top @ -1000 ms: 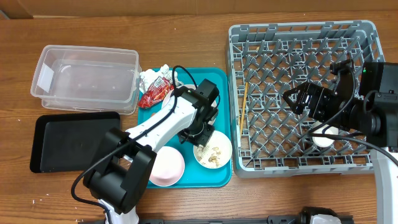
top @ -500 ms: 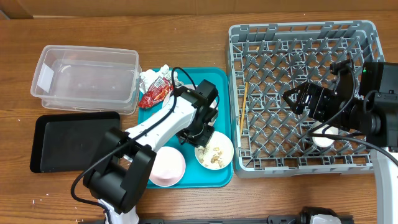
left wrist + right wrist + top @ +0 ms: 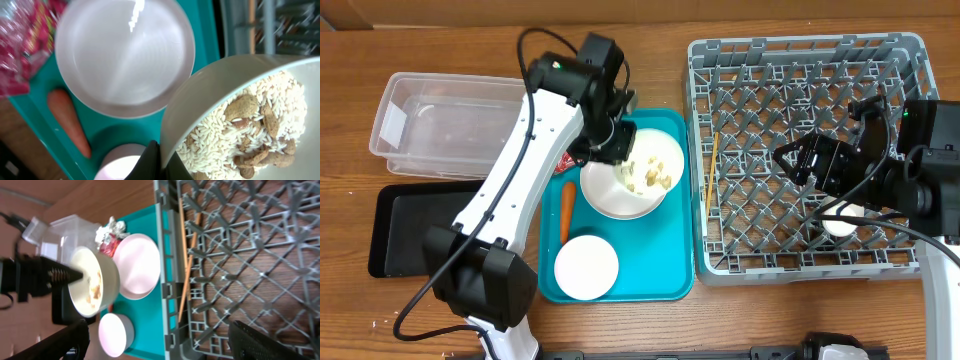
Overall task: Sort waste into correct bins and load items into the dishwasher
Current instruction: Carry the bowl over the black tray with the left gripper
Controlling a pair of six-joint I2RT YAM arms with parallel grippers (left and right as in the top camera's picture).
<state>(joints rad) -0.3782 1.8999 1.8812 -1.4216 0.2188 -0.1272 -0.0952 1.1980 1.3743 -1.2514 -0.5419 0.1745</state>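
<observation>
My left gripper [image 3: 162, 161] is shut on the rim of a white bowl [image 3: 655, 172] of rice and tan nut pieces [image 3: 250, 120], held above the teal tray [image 3: 665, 270]. Under it a pale pink plate [image 3: 125, 55] lies on that tray, with a smaller white bowl [image 3: 586, 266] nearer the front. The red wrapper [image 3: 25, 40] and the foil [image 3: 112, 229] sit at the tray's back corner. My right gripper [image 3: 165, 345] hangs open over the grey rack [image 3: 810, 60]. A small white cup [image 3: 840, 224] stands in the rack under that arm. The clear tub [image 3: 460, 125] and the black tray [image 3: 420, 225] lie to the left.
A carrot [image 3: 566, 210] lies on the teal tray beside the plate. A thin wooden stick [image 3: 712, 170] rests along the rack's left side. The right arm's body covers the rack's right edge.
The left arm has lifted the bowl of rice and nuts off the tray's front and carried it up and back over the plate. The carrot now shows. The right arm has stayed put.
</observation>
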